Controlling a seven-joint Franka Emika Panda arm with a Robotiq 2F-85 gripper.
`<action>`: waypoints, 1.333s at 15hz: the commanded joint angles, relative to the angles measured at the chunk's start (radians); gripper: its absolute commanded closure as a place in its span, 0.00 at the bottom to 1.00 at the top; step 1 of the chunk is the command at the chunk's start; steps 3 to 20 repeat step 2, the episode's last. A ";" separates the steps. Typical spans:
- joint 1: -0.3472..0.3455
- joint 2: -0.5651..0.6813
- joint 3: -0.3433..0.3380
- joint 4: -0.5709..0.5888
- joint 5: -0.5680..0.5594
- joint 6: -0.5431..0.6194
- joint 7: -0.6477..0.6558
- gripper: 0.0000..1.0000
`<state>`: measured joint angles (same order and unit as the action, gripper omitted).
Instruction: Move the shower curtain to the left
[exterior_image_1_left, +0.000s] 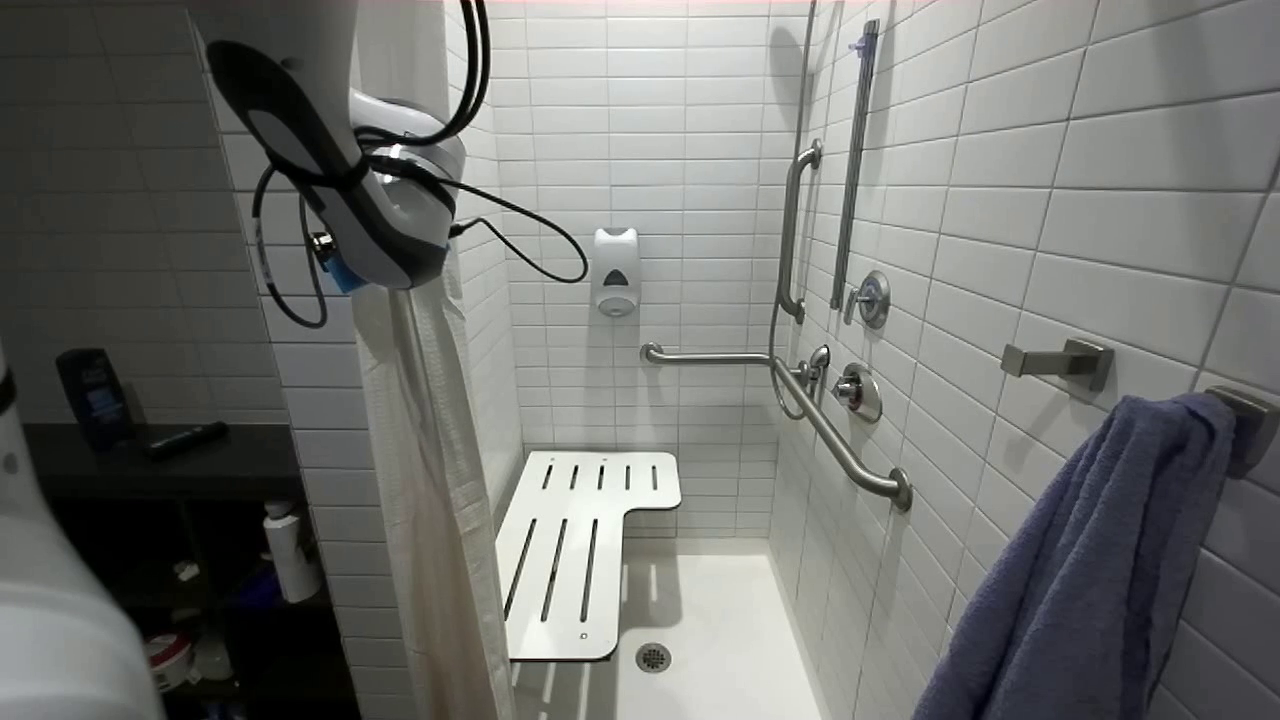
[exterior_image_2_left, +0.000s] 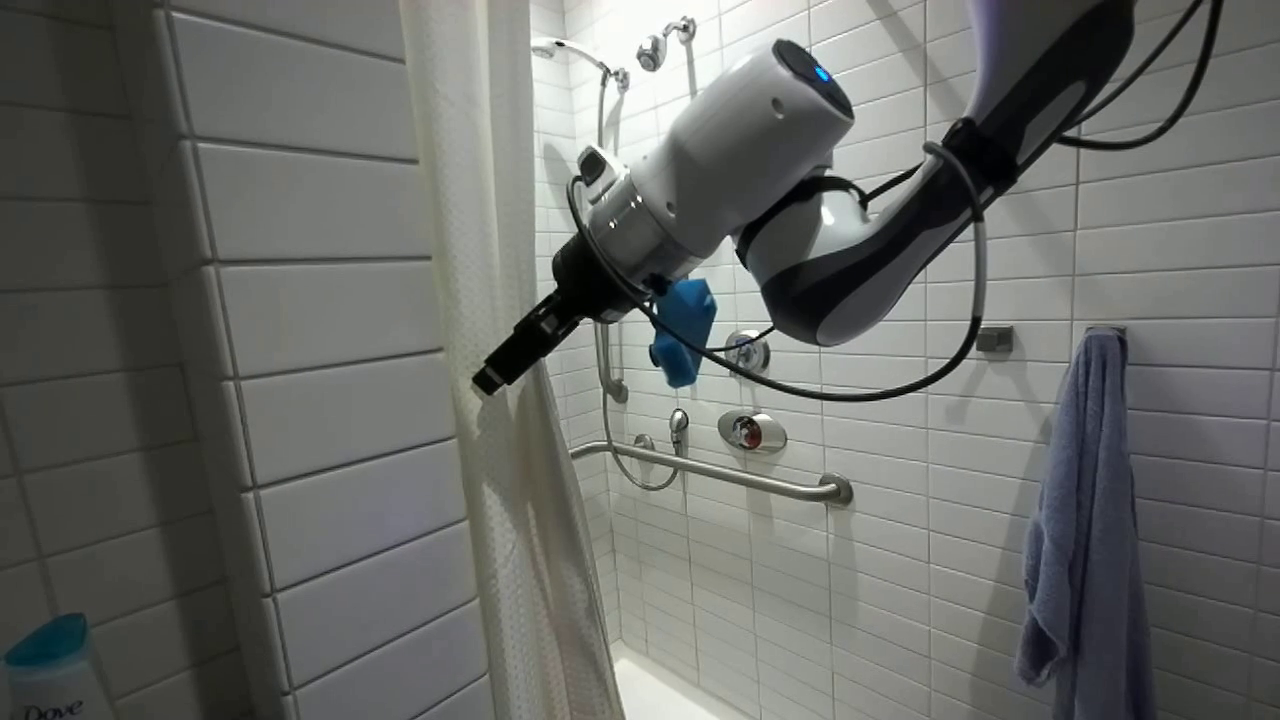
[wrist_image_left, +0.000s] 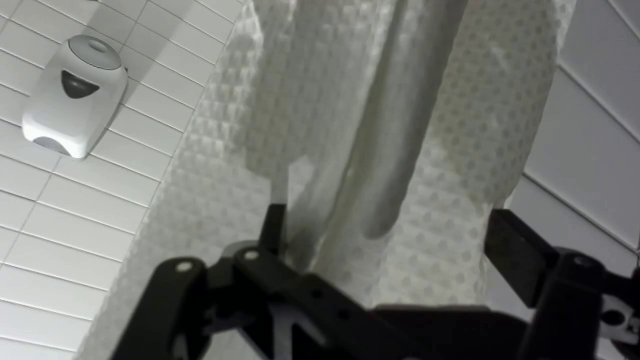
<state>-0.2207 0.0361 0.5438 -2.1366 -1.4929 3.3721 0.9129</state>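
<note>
Off-white and hanging in long vertical folds, the shower curtain (exterior_image_1_left: 430, 520) falls beside the tiled wall edge on the left side of the stall; it also shows in an exterior view (exterior_image_2_left: 520, 540). My gripper (exterior_image_2_left: 488, 380) points down and leftward at the curtain's middle height. In the wrist view the gripper (wrist_image_left: 390, 212) is open, fingers wide apart. Folds of the curtain (wrist_image_left: 435, 240) fill the view between and beyond them, and its right edge lies close to the right finger (wrist_image_left: 520, 250). Whether a fingertip touches the cloth I cannot tell. The arm hides the gripper in an exterior view.
A tiled wall corner (exterior_image_2_left: 330, 400) stands left of the curtain. Inside the stall are a white slatted seat (exterior_image_1_left: 570, 560), a soap dispenser (exterior_image_1_left: 615, 272) and a grab bar (exterior_image_1_left: 840, 440). A bluish-purple towel (exterior_image_1_left: 1090, 560) hangs right. Loose cables (exterior_image_2_left: 880, 395) loop below the arm.
</note>
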 joint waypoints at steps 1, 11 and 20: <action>0.000 0.000 0.000 0.000 0.000 0.000 0.000 0.00; 0.000 0.000 0.000 0.000 0.000 0.000 0.000 0.00; 0.000 0.000 0.000 0.000 0.000 0.000 0.000 0.00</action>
